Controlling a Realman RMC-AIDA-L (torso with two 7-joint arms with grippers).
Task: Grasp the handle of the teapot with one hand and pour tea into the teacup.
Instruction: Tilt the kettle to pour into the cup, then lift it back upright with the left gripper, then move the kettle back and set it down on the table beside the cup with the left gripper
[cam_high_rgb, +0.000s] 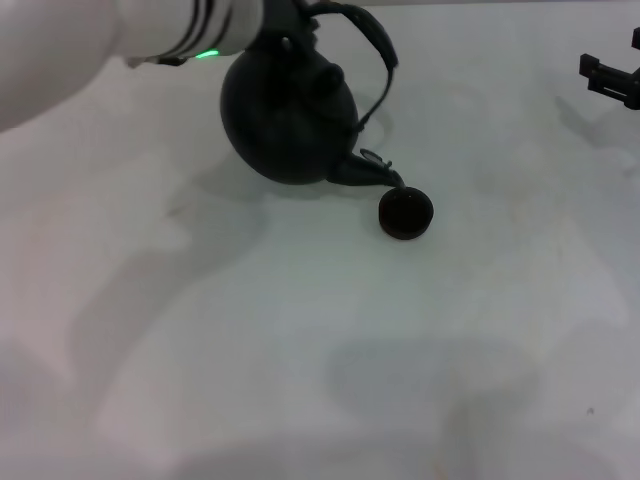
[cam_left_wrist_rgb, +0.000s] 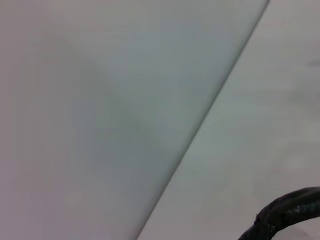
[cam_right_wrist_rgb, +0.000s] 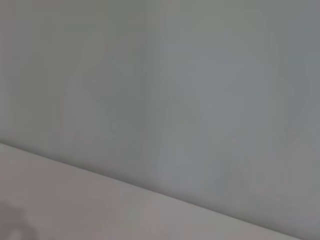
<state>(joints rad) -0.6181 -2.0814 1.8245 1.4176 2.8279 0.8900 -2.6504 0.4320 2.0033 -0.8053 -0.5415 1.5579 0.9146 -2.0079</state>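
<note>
The round matte-black teapot is tipped toward the right in the head view, with its short spout angled down right at the rim of the teacup. That small dark cup stands on the white table. My left gripper is at the pot's top, shut on the arched black handle. A piece of the wrapped handle also shows in the left wrist view. No stream of tea is visible. My right gripper is parked at the far right edge.
The white table stretches wide in front of the teacup and to both sides. My white left arm crosses the upper left corner. The right wrist view shows only a plain wall and table edge.
</note>
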